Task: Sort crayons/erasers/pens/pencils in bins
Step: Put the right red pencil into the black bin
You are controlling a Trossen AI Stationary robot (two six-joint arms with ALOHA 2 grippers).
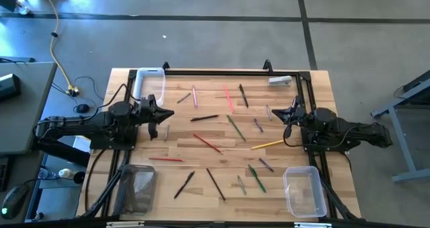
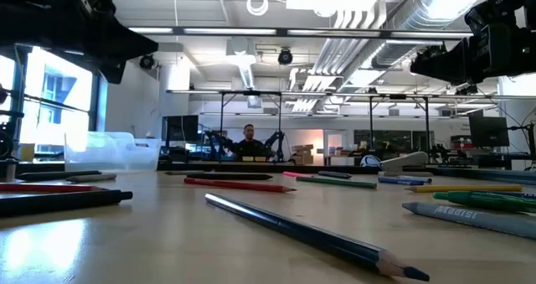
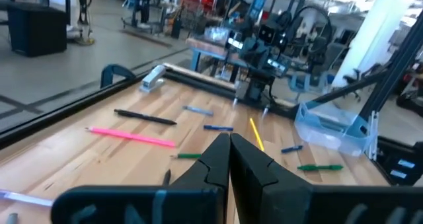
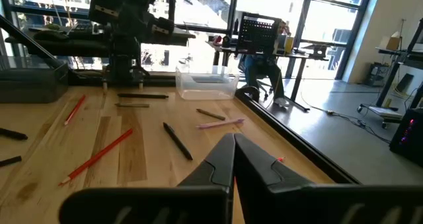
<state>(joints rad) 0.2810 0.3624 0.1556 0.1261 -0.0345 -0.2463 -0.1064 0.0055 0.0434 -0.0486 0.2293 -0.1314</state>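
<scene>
Many thin sticks lie flat and scattered on the wooden table [image 1: 181, 177]: a red one [image 1: 207, 142], a yellow one [image 1: 267, 145], a pink one [image 1: 228, 99], a black one [image 1: 204, 118], a green one [image 1: 236, 128]. Three bins stand at the corners: a white-rimmed one [image 1: 148, 83] far left, a grey-tinted one [image 1: 138, 187] near left, a clear one [image 1: 304, 191] near right. My left gripper [image 1: 171, 115] hovers at the table's left side, shut and holding nothing [image 3: 229, 151]. My right gripper [image 1: 275, 114] hovers at the right side, also shut and holding nothing [image 4: 234, 151].
A small grey stapler-like object [image 1: 280, 81] lies at the far right corner. A black frame rail [image 1: 228, 71] runs along the table's far edge. A person [image 2: 249, 137] sits at a desk far behind the table. Bare wood lies between the scattered sticks.
</scene>
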